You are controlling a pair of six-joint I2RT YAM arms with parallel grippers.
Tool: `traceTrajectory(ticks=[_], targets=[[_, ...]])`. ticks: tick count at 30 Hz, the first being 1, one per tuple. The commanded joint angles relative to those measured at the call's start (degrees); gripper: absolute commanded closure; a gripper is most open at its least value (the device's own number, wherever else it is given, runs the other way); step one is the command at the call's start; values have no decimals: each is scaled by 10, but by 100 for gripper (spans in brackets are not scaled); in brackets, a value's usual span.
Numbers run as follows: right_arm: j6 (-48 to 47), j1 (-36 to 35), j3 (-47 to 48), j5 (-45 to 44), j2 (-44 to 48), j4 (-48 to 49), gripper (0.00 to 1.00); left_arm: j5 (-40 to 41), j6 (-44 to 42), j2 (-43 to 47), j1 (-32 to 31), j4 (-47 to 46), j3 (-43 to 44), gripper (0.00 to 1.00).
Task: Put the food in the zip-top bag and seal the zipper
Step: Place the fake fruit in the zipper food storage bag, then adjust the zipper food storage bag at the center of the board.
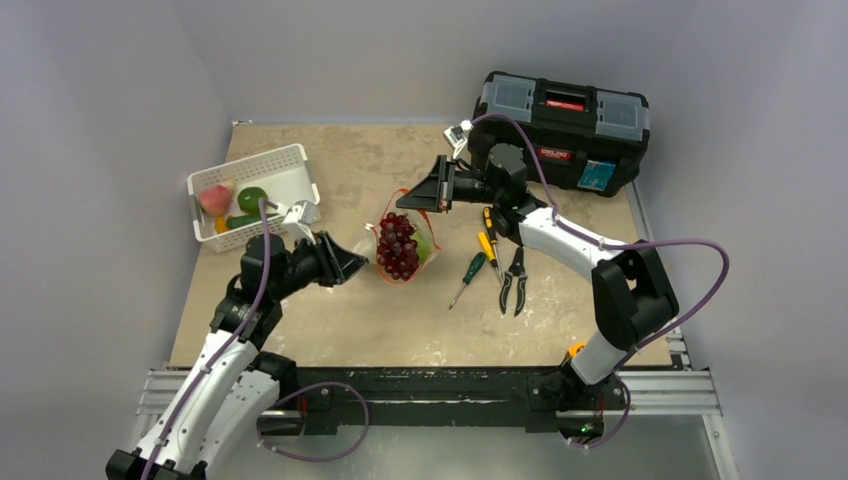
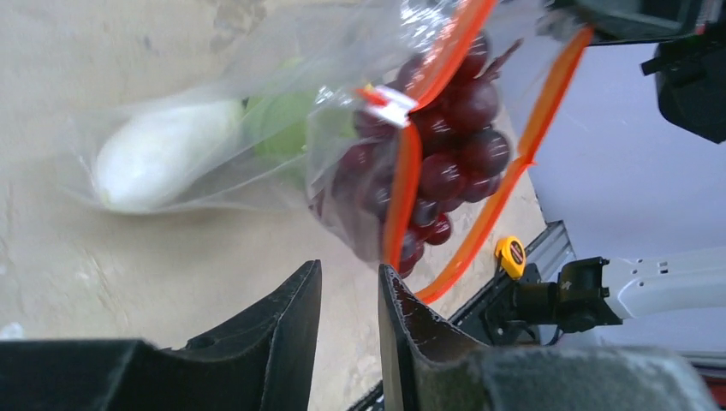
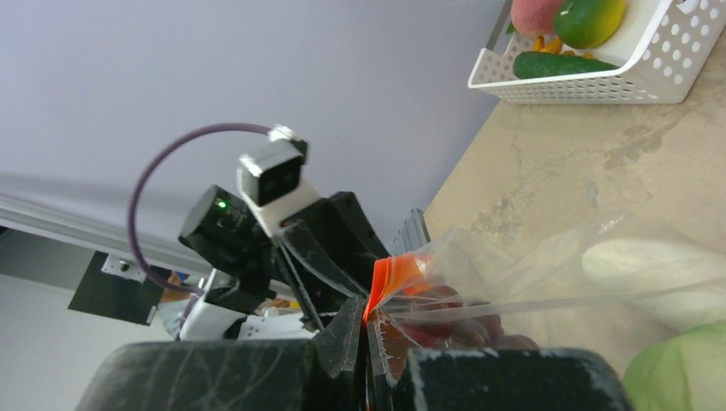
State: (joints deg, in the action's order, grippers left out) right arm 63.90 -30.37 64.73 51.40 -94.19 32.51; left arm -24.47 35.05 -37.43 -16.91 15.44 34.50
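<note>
Two grippers | right gripper [image 3: 368, 330] pinching zipper [image 3: 389, 274] | left gripper [image 2: 349, 270] parted, empty, near zip-top bag [image 2: 214, 128] mouth

Soft, even light fills the top view, leaving only pale shadows on the table [image 1: 330, 330]. In the left wrist view, white glare streaks the crinkled zip-top bag [image 2: 282, 51], and the left gripper's dark fingers [image 2: 282, 342] near the lens look soft. The right wrist view has a bright wall [image 3: 214, 68] and blurred, dim right gripper fingers [image 3: 338, 342].
</note>
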Motion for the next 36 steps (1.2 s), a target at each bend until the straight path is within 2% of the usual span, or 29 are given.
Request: traceTrajectory(ticks=[1,7,13,17,22,29,32,35,36], targets=[[11,0,-3,13,30,56,100,-14,138,21,-1,-91,-56,67],[10,0,-9,10,31,59,100,-77,218,8,-5,-231,-130,51],[10,-1,-9,7,32,60,100,-51,207,25,-18,-217,-152,47],[11,-1,-6,7,31,58,100,-47,211,-5,-21,-233,-157,54],[10,-1,-6,4,32,56,100,-55,219,-48,-41,-274,-155,58],[7,-3,-9,1,31,54,100,-38,212,-72,-65,-281,-157,66],[1,-3,-7,3,33,46,100,-39,203,-73,-65,-270,-146,79],[-32,-3,2,-6,39,4,100,-37,193,-63,-64,-260,-125,98],[-45,-2,6,-9,42,-13,100,-32,190,-57,-65,-255,-117,100]])
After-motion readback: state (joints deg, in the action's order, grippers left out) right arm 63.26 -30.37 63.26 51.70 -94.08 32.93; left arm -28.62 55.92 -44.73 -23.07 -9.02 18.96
